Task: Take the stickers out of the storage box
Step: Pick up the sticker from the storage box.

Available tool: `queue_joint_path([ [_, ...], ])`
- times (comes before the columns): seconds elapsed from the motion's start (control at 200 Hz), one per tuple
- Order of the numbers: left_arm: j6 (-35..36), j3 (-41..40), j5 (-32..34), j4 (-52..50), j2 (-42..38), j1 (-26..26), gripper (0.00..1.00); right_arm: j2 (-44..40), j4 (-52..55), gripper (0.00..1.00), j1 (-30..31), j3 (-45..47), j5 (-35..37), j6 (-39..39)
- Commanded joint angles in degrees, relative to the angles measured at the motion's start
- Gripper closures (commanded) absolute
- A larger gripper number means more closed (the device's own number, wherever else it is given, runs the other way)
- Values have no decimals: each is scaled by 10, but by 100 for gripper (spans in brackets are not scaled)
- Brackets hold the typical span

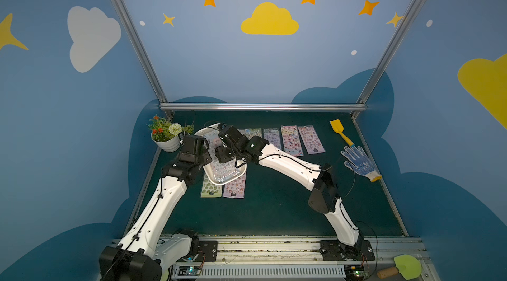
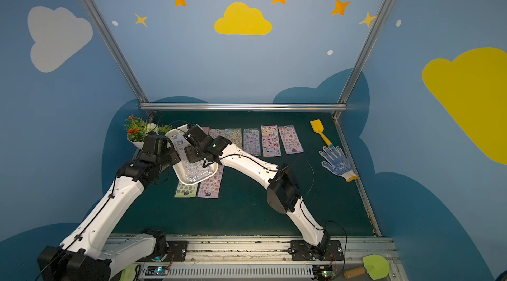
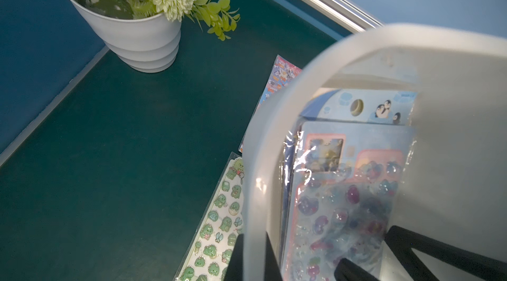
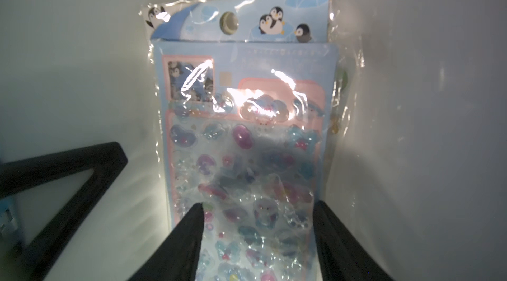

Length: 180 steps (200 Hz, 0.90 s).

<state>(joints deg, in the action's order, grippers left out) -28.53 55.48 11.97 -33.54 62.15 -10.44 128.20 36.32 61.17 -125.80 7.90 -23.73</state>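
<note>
L claw (image 3: 255,255): pressed together on the rim of the storage box (image 3: 279,117), one finger outside the wall, one inside.
R claw (image 4: 259,205): spread, down inside the box, fingers (image 4: 186,244) astride the top sheet (image 4: 247,142) of the stickers. Not pinching anything.

In the box:
- top sheet is blue/pink, glossy wrap, puffy figs
- penguin sheet (image 4: 274,21) under it, header poking out past the top sheet's end
- more below? can't tell

Box is far-left on the worktop (image 1: 274,205), near the flower pot (image 1: 167,143). My R arm reaches across to it. In both top views its near end overlaps two sheets lying flat: green sheet (image 1: 211,190) and pink-purple sheet (image 1: 234,187). Resting on them or held clear, can't tell. L wrist cam also shows a half-hidden sheet (image 3: 277,79) behind the box wall.

Row of sheets (image 1: 290,139) lies flat side by side along the far edge, right of the box. My R arm covers the ones nearest the box.

Right edge: yellow spade (image 1: 338,128), dotted glove (image 1: 359,163) just beside its handle. Green trowel (image 1: 406,266) on the front rail, off the worktop.
</note>
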Motion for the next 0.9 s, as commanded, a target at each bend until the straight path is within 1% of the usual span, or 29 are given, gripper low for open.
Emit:
queue_joint_path([
  [0.0,-4,9,-7,9,-7,4,96,9,11,39,-1,-14,-15,-1],
  [0.265,-3,9,-10,9,-4,5,96,-21,-27,45,-1,28,-64,-10],
  [0.405,-4,9,-10,9,-3,6,96,-27,-26,48,-1,31,-79,-11],
  [0.556,-4,9,-11,8,-1,7,96,-37,-23,48,-2,34,-72,-6],
  [0.896,-4,9,-12,9,0,9,96,-38,17,43,-5,19,-36,13],
])
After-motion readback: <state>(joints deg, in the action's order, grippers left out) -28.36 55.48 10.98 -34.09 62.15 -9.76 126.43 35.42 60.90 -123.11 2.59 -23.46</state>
